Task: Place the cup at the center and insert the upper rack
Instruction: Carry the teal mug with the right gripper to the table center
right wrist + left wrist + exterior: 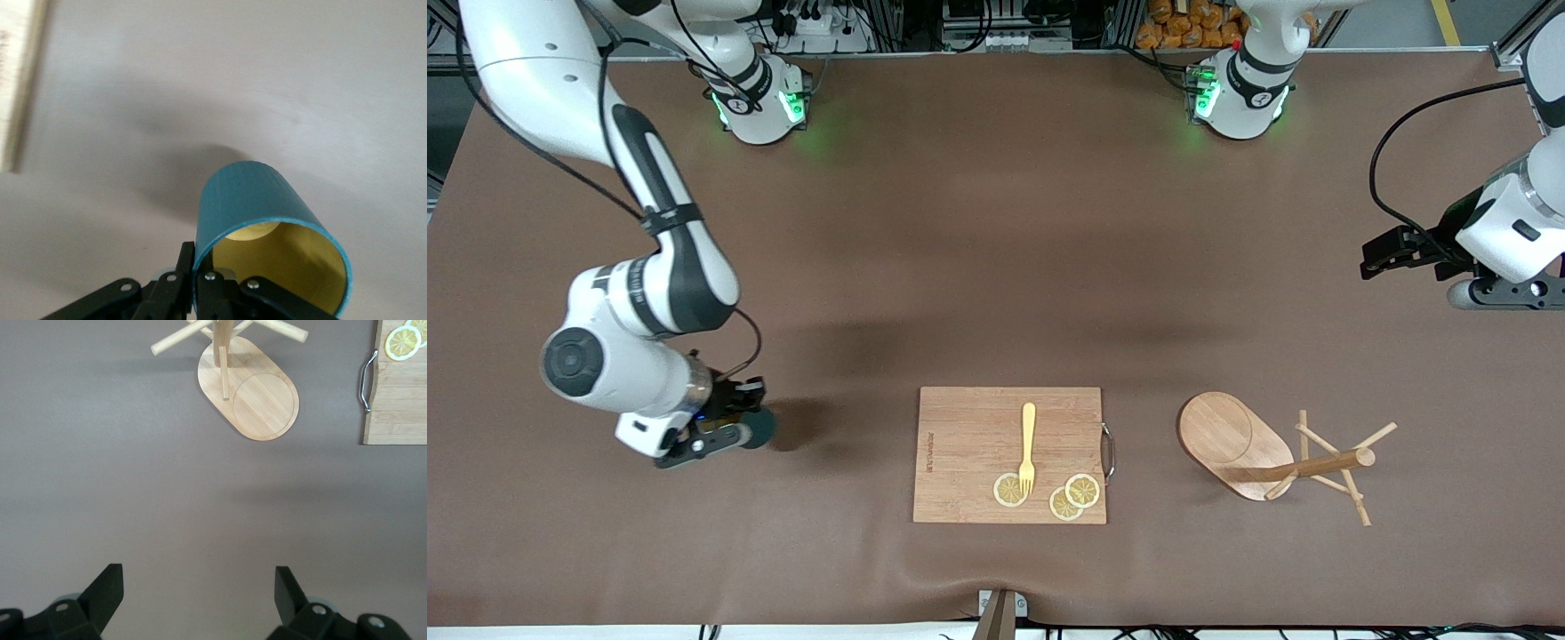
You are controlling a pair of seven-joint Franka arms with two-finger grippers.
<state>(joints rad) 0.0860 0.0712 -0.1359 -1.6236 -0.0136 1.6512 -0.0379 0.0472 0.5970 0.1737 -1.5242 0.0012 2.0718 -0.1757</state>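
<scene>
My right gripper (738, 422) is shut on the wall of the teal cup (759, 429), low at the right arm's end of the table. In the right wrist view one finger is inside the rim and one is outside (200, 270). The cup (257, 200) shows its yellow inside, and its handle is hidden. The wooden mug tree (1232, 440) stands upright toward the left arm's end, with its post (1320, 465) pointing up. My left gripper (1383, 256) is open and empty, and it waits high at that end. It looks down at the tree's base (257, 400) past its own fingertips (199, 577).
A bamboo cutting board (969, 453) lies at the middle near the front camera. It carries a yellow fork (1028, 444) and lemon slices (1069, 498). Its metal handle (1109, 452) faces the mug tree. The board's edge also shows in the left wrist view (400, 413).
</scene>
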